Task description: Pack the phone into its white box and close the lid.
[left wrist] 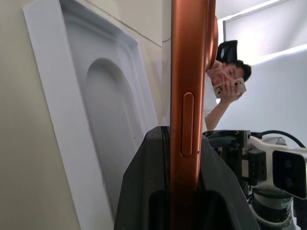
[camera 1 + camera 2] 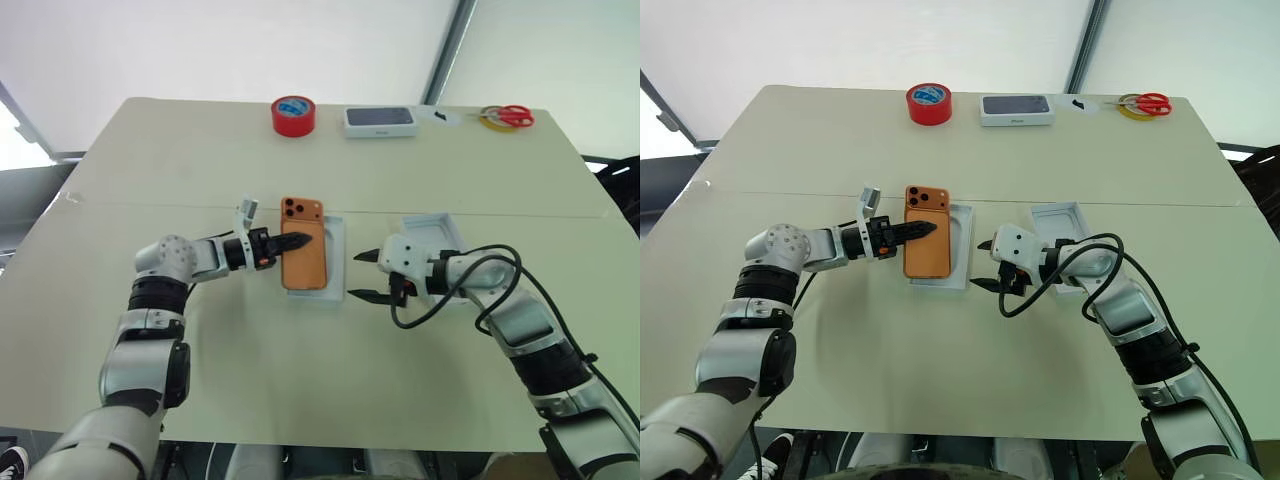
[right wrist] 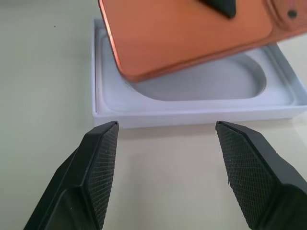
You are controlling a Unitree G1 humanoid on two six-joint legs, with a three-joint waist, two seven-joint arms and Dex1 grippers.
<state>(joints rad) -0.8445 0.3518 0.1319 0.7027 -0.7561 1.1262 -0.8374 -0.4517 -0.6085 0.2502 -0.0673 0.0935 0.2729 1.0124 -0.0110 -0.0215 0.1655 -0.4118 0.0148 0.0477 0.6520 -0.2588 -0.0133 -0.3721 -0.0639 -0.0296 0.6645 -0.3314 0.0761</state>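
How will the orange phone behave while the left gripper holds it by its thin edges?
The phone looks rigid, so it should not bend. Its smooth metal sides could slip between the left gripper fingers. It hangs partly over the white box, so a slip would probably drop it askew.

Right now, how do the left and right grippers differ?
The left gripper has its fingers shut on the orange phone, held over the white box; the right gripper has its fingers spread open, holding nothing. The left reaches over the box; the right sits beside it. Both point inward.

No readable text, labels, brands or numbers on anything in view except the white phone box and the red tape roll at the back
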